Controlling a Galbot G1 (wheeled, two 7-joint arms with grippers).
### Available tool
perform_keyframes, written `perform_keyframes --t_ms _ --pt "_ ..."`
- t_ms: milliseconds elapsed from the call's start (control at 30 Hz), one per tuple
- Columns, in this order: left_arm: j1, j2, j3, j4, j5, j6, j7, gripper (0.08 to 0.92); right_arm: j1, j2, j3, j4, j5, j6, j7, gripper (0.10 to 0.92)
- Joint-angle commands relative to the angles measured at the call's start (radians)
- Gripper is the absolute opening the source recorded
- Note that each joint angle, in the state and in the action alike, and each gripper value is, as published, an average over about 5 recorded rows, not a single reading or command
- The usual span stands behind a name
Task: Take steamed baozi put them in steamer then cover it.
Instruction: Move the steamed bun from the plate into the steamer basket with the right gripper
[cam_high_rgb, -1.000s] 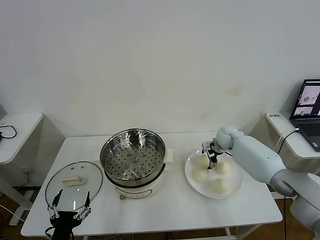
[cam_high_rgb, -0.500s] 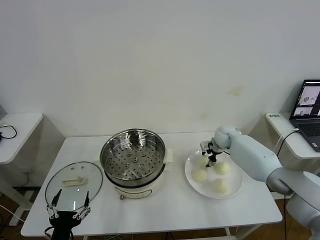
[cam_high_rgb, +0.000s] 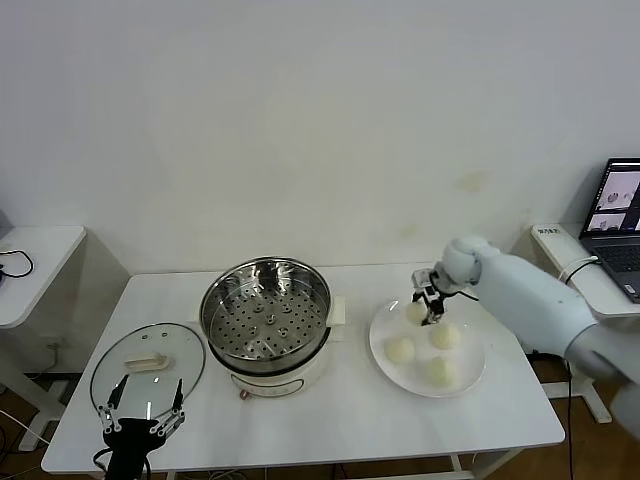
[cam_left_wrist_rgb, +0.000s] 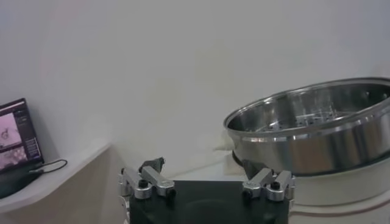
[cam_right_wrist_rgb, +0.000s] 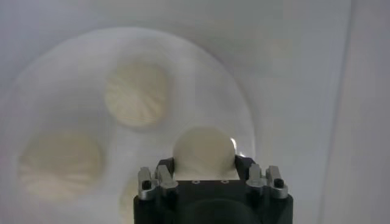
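My right gripper (cam_high_rgb: 428, 306) is shut on one cream-white baozi (cam_high_rgb: 416, 312) and holds it just above the back of the white plate (cam_high_rgb: 378, 345). Three baozi lie on the plate: (cam_high_rgb: 400, 349), (cam_high_rgb: 445, 336), (cam_high_rgb: 438, 371). In the right wrist view the held baozi (cam_right_wrist_rgb: 204, 152) sits between the fingers, with the plate (cam_right_wrist_rgb: 201, 91) and other buns (cam_right_wrist_rgb: 137, 92) below. The steel steamer (cam_high_rgb: 266, 310) stands empty at mid-table and also shows in the left wrist view (cam_left_wrist_rgb: 311, 134). The glass cover (cam_high_rgb: 148, 360) lies flat on the table's left. My left gripper (cam_high_rgb: 140, 425) is open at the front left edge.
A laptop (cam_high_rgb: 615, 215) stands on a side table at the far right. A second small white table (cam_high_rgb: 30, 260) with a cable stands at the far left. The white wall runs close behind the work table.
My right gripper has risen and shifted a little to the right with the back-left baozi in it, lifting it off the plate. The left arm has not moved.
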Motion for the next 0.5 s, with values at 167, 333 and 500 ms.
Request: perform_keyframes --t_ms 167,333,500 --pt "-0.009 0.015 0.0 0.001 -0.007 0.006 0.002 0.823 0.272 -0.045 -0.139 0.137 0.226 -0.028 -0.001 0.628" --pt "-0.012 0.028 -0.003 0.002 -0.017 0.009 0.004 0.823 0.405 0.05 -0.221 0.13 0.314 -0.037 0.023 0.628" --pt "-0.014 0.037 -0.009 0.013 -0.026 0.009 0.004 0.823 0.45 0.192 -0.253 0.085 0.362 -0.023 0.058 0.628"
